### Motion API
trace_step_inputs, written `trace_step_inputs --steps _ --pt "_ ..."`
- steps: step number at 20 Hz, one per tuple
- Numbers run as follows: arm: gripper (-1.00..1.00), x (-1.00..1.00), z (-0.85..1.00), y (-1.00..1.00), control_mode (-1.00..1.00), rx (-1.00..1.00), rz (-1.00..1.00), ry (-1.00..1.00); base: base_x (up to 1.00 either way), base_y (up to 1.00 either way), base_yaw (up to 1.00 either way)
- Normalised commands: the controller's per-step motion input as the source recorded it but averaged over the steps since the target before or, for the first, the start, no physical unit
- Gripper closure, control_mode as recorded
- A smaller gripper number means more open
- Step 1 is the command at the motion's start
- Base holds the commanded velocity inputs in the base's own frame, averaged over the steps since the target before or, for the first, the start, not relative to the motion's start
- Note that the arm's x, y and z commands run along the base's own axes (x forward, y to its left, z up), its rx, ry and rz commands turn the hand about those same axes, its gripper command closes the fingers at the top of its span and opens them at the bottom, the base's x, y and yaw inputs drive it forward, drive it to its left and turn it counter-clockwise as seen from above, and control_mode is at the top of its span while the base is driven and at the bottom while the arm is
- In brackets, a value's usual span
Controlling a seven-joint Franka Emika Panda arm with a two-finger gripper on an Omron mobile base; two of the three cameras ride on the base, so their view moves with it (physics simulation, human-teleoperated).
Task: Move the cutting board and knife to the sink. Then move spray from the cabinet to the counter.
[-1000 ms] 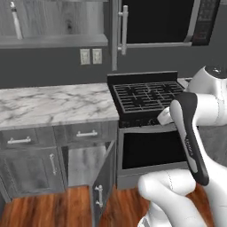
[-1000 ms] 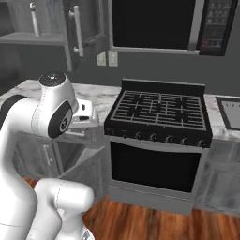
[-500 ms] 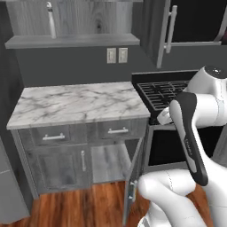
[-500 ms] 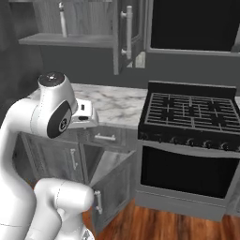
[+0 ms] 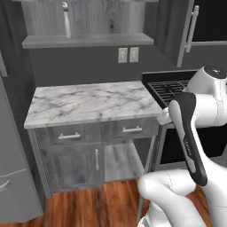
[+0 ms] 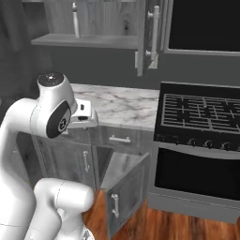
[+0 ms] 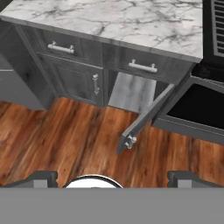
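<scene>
The whole scene has been slid sideways by the driving base, so the spray (image 5: 66, 20) on the cabinet (image 5: 88, 41) shelf is now seen high above the spread, empty claw (image 7: 111, 177), nearer for picking.

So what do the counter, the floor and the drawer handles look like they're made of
The counter looks like polished white marble: grey veins run across a smooth slab. The floor looks like glossy reddish-brown wood planks, with visible grain and plank seams. The drawer handles look like brushed silver metal bars, though painted plastic can't be ruled out in this render.
</scene>
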Motion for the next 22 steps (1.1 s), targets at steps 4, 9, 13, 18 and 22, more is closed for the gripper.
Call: trace_step_inputs --steps 4,9,13,18,22 --pt "-1.0 0.0 0.0 0.0 1.0 0.0 0.0 0.0 0.27 0.16 -0.04" --pt "-1.0 0.0 0.0 0.0 1.0 0.0 0.0 0.0 0.43 0.01 0.0" --pt "-1.0 0.0 0.0 0.0 1.0 0.0 0.0 0.0 0.68 0.21 0.0" --pt "-1.0 0.0 0.0 0.0 1.0 0.0 0.0 0.0 0.68 0.63 0.0" --pt "-1.0 0.0 0.0 0.0 1.0 0.0 0.0 0.0 0.57 0.67 0.04"
